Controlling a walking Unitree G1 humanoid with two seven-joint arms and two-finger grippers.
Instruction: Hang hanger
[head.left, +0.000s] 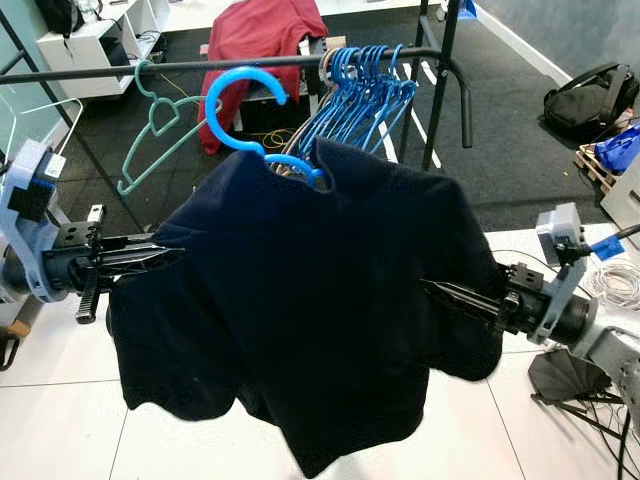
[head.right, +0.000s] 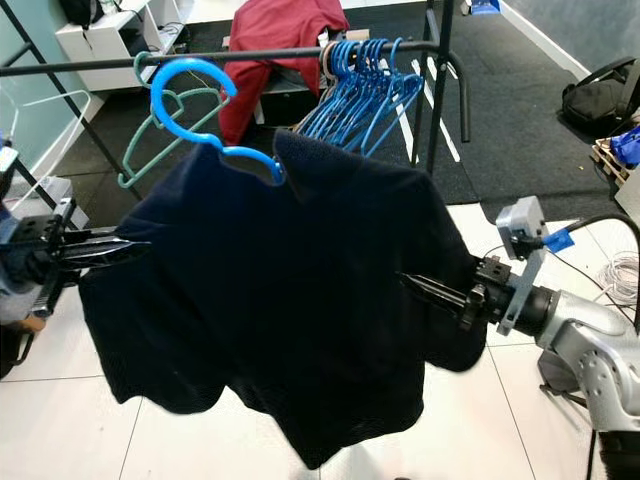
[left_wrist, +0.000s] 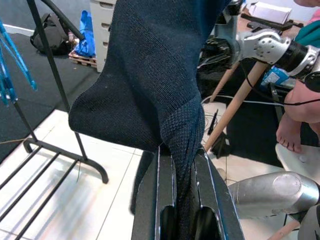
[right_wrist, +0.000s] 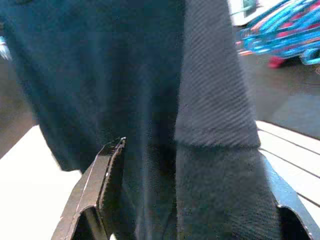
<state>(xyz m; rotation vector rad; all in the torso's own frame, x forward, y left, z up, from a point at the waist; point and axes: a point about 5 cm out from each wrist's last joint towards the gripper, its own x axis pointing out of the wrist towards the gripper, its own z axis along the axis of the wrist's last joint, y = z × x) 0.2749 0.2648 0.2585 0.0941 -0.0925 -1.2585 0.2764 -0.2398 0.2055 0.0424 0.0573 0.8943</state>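
White floor tiles meet dark carpet beneath the black tubular rail (head.left: 250, 62). My left gripper (left_wrist: 183, 165) pinches the knitted navy shirt (head.left: 310, 300) by its sleeve; my right gripper (right_wrist: 190, 165) is open around the opposite sleeve. Its curved blue plastic hanger (head.left: 245, 110) hovers just before the rail.

Navy, near-black knit shirt (head.left: 300, 320) across the middle, a ribbed weave showing at the sleeve hem. It's on a bright blue hanger (head.left: 245, 110). Black rail (head.left: 250, 62) behind, carrying a bunch of blue hangers (head.left: 365, 90) and one pale teal hanger (head.left: 160, 125). Red garment (head.left: 255, 50) beyond. White floor tiles (head.left: 60, 420), dark carpet (head.left: 520, 140).
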